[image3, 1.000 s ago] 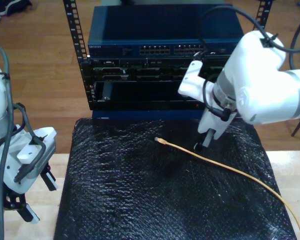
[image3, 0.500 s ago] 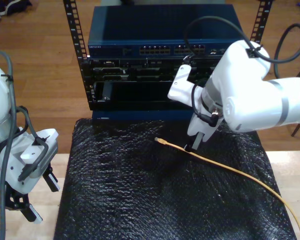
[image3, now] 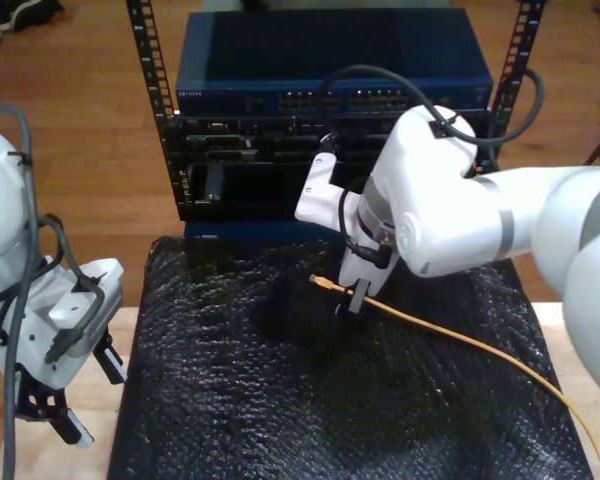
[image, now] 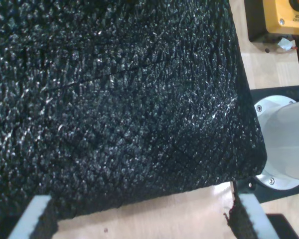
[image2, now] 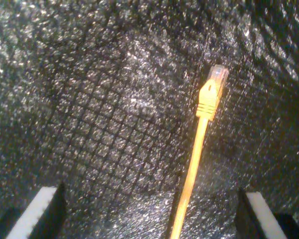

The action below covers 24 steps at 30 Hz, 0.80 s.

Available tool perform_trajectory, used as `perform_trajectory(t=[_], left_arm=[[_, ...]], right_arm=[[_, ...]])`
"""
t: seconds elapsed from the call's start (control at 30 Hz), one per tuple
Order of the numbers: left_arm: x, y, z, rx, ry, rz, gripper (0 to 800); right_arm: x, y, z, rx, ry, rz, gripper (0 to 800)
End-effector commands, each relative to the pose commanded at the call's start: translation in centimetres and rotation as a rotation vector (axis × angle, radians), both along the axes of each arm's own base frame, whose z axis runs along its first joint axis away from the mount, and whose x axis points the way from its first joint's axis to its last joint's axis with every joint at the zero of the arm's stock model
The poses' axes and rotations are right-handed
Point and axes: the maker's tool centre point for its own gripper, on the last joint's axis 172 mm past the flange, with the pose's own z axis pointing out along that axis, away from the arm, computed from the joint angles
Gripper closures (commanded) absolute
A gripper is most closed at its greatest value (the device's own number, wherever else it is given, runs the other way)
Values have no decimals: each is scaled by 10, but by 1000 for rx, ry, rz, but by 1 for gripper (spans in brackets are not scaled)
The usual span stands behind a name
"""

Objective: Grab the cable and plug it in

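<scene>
Presently, your second pincer (image2: 149,219) hangs wide open astride the cable (image2: 197,164), which lies on the black mat (image3: 280,400); your first pincer (image: 139,219), open, grips nothing at the mat's edge.

Two white glossy arms with rounded joints. Arm at exterior view's right (image3: 450,205): grey band round the forearm, black cable (image3: 420,85) looping over the top. Arm at exterior view's left (image3: 10,270): grey-black cables along it, white boxy wrist block. My first gripper (image: 139,219) and my second gripper (image2: 149,214): black fingers with pale pads.
</scene>
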Motion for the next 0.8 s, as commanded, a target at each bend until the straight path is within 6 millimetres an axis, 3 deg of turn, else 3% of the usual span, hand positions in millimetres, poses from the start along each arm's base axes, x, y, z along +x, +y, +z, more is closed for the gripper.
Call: perform_trajectory(t=[0.27,0.5,0.8], left_arm=[[2,1,-3,3,-3,6,0],[-2,0,-7,-1,8,5,0],[-3,0,-8,-1,11,5,0]], right_arm=[[10,6,-10,-5,10,1,21],[15,31,-27,-18,24,45,26],[24,36,-37,-24,30,42,38]])
